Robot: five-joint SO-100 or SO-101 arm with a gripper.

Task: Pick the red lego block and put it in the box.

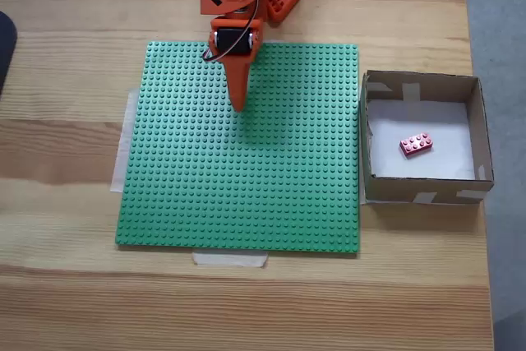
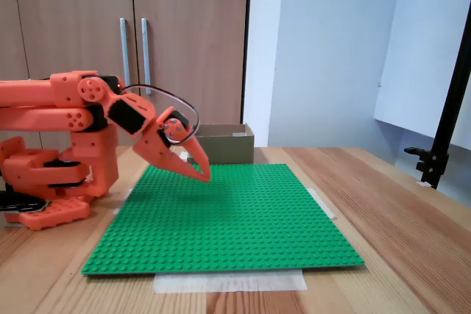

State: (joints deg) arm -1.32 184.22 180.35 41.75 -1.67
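The red lego block [image 1: 417,145] lies flat on the white bottom of the box [image 1: 422,85], a shallow brown cardboard box with pale tape patches, to the right of the green baseplate in a fixed view. From the side, the box [image 2: 224,144] stands behind the baseplate, its inside hidden. My orange gripper [image 1: 238,105] hangs over the upper middle of the baseplate, well left of the box. Its fingers meet at the tip and nothing is between them. In the side-on fixed view the gripper [image 2: 204,175] points down at a slant, just above the studs.
The green studded baseplate [image 1: 246,178] is taped to a wooden table [image 1: 66,302]. The arm's orange base [image 2: 51,182] stands at the table's far edge. A dark object [image 1: 4,47] pokes in at the left edge. A black stand [image 2: 441,137] is clamped at the table's side.
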